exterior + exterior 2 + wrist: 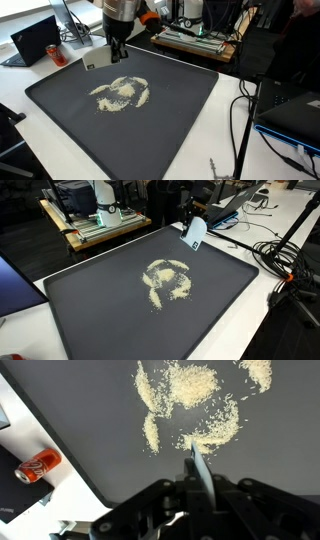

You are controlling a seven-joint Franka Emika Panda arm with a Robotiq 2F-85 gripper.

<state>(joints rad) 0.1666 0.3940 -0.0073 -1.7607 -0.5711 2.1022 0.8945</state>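
My gripper (118, 52) is shut on a flat white card-like scraper (97, 61), seen also in an exterior view (194, 233) and edge-on in the wrist view (200, 470). It hangs above the far edge of a large dark mat (170, 120). A ring-shaped scatter of pale grains (122, 93) lies in the mat's middle; it shows in an exterior view (168, 280) and in the wrist view (195, 400), just ahead of the scraper's tip. The scraper is apart from the grains in both exterior views.
A red drink can (38, 464) lies off the mat's edge. A laptop (35, 40) sits on the white table. A wooden tray with equipment (95, 222) stands behind the mat. Cables (285, 255) run beside it.
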